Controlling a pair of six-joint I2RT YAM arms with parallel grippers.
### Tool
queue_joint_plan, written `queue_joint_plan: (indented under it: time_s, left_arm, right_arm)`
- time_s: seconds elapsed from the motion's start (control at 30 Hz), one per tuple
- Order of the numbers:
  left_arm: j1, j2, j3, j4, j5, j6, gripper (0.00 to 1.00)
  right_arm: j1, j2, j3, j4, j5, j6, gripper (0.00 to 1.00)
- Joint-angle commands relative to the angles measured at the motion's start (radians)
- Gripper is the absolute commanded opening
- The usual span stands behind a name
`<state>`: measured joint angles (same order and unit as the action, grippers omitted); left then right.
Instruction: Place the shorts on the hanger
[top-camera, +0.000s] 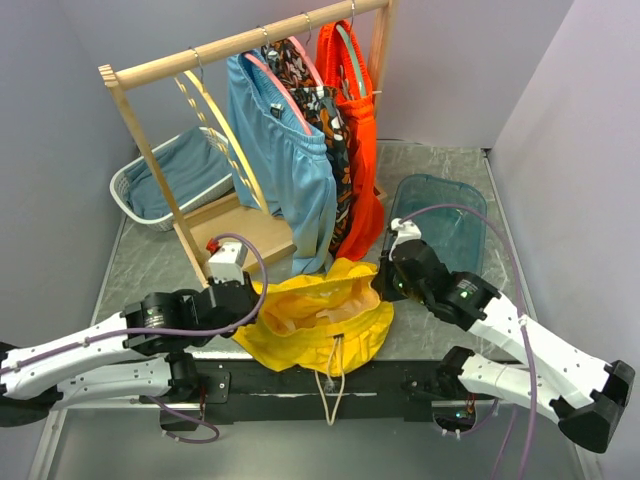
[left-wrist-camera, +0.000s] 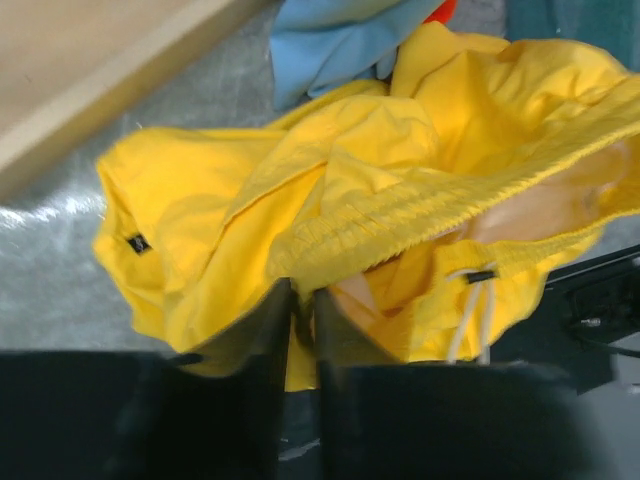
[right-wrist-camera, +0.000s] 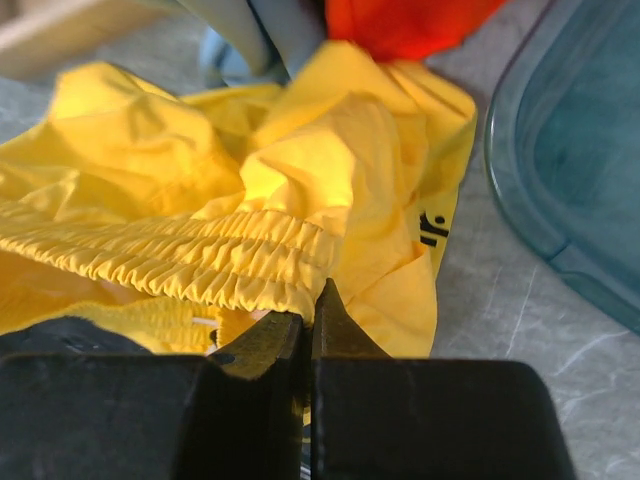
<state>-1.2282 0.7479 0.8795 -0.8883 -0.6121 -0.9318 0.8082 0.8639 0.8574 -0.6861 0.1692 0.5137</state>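
At eleven o'clock in the top view, the pale light-wood clothes hanger (top-camera: 243, 152) hangs from the wooden rail (top-camera: 240, 42). At six o'clock the bright yellow fabric shorts (top-camera: 320, 315) lie bunched on the grey table (top-camera: 150, 260). The left gripper (top-camera: 255, 300), at their nine o'clock, has narrow jaws nipping fabric; its wrist view shows the small dark label (left-wrist-camera: 138, 243). The right gripper (top-camera: 380, 283), at three o'clock, pinches the elastic waistband (right-wrist-camera: 200, 260).

My two arms, as I saw them.
The left arm (top-camera: 90, 350) and right arm (top-camera: 520, 330) had white shells over black joints. A purple cable (top-camera: 262, 270) looped off the left, beside a white block (top-camera: 226, 262) with a red button (top-camera: 213, 245); a paler cable (top-camera: 450, 207) arched over the right. The left gripper (left-wrist-camera: 302, 292) and right gripper (right-wrist-camera: 310, 305) were matte black.
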Motion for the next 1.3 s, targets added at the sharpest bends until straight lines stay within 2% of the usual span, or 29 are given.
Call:
queue_joint_plan:
  time_s: [0.0,0.07,0.17,0.37,0.47,0.6,0.67,0.73,0.9,1.07,1.27]
  left_arm:
    - [0.007,-0.033,0.042,0.058,0.015,-0.047,0.30]
    - [0.007,-0.061,0.090,0.028,0.026,-0.029,0.49]
    - [0.007,-0.085,0.208,0.015,0.038,0.028,0.59]
    - [0.007,0.007,0.524,-0.034,-0.109,0.090,0.61]
    - [0.007,0.082,0.685,-0.020,-0.254,0.138,0.61]
    - [0.009,0.206,0.798,0.104,-0.345,0.247,0.65]
    - [0.028,0.258,0.881,0.109,-0.357,0.284,0.67]
    - [0.068,0.327,0.926,0.123,-0.303,0.306,0.68]
    - [0.295,0.444,1.024,0.112,-0.114,0.307,0.67]
    - [0.505,0.469,1.004,0.176,0.111,0.292,0.65]
    - [0.651,0.485,0.931,0.278,0.296,0.272,0.59]
  right_arm:
    - [-0.014,0.000,-0.041,0.132,0.018,0.045,0.00]
    - [-0.017,0.009,-0.047,0.135,0.030,0.043,0.00]
    - [-0.018,0.014,-0.060,0.155,0.026,0.043,0.00]
    - [-0.020,0.029,-0.063,0.175,0.003,0.039,0.00]
    - [-0.020,0.032,-0.066,0.186,-0.007,0.040,0.00]
    - [-0.020,0.037,-0.066,0.194,-0.022,0.042,0.00]
    - [-0.021,0.035,-0.064,0.189,-0.020,0.043,0.00]
    - [-0.020,0.029,-0.066,0.191,-0.020,0.043,0.00]
    - [-0.020,0.020,-0.064,0.192,-0.033,0.043,0.00]
    - [-0.021,0.004,-0.058,0.188,-0.036,0.039,0.00]
    - [-0.020,-0.002,-0.050,0.180,-0.036,0.032,0.00]
